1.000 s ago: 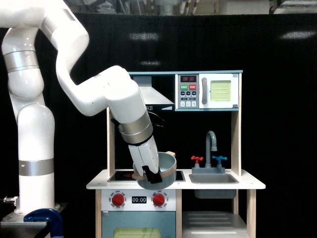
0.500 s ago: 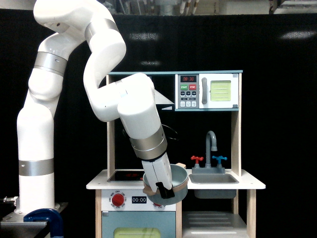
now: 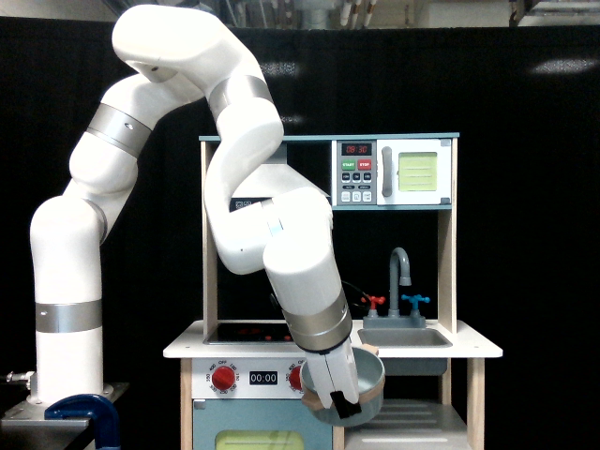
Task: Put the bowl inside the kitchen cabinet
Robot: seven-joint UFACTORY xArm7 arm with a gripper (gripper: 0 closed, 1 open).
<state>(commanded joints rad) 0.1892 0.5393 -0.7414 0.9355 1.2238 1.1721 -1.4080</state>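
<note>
1. We take the toy kitchen [image 3: 441,352] as our landmark: a pale wood frame with a white counter, standing on the exterior view's right against a black backdrop.
2. The white arm [image 3: 150,122] rises from its base beside the kitchen on the exterior view's left, arches higher than the kitchen's top rail, folds back at an elbow, and runs steeply down across the kitchen's front; its wrist sits at counter height.
3. The kitchen cabinet [image 3: 405,417] is the open compartment below the kitchen's counter, under the sink side; we see only its top part, with a pale shelf at the lower edge of the view.
4. The microwave [image 3: 392,172], with a yellow-green door, fills the kitchen's upper shelf on the exterior view's right.
5. The oven door [image 3: 246,427] sits below the kitchen's knob panel, to the exterior view's left of the cabinet.
6. The bowl [image 3: 361,380] hangs in front of the kitchen just below the counter edge, at the cabinet's upper left corner, tilted with its opening turned up and toward the sink side. It rests on nothing.
7. The gripper [image 3: 336,398] points down and is closed on the bowl's near rim, one dark finger [image 3: 343,409] lying over the outer wall.
8. The grey faucet [image 3: 400,267] stands on the kitchen's counter above the sink basin [image 3: 405,339], flanked by red and blue taps.
</note>
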